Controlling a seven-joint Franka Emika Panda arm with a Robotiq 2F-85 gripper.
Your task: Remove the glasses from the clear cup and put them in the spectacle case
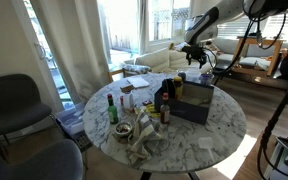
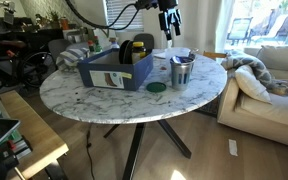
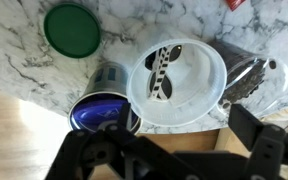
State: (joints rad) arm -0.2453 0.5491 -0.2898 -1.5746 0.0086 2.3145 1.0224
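The clear cup stands near the marble table's edge, seen from straight above in the wrist view. The glasses, with a black-and-white patterned frame, lie inside it. A clear plastic container with dark contents lies just right of the cup. My gripper is open and empty, its two black fingers framing the lower edge of the view, well above the cup. In an exterior view the gripper hangs high over the cup. It also shows in an exterior view beyond the blue box.
A green lid and a blue can sit left of the cup. A blue box holding a black roll stands on the table. Bottles and clutter fill the far side. A sofa stands beside the table.
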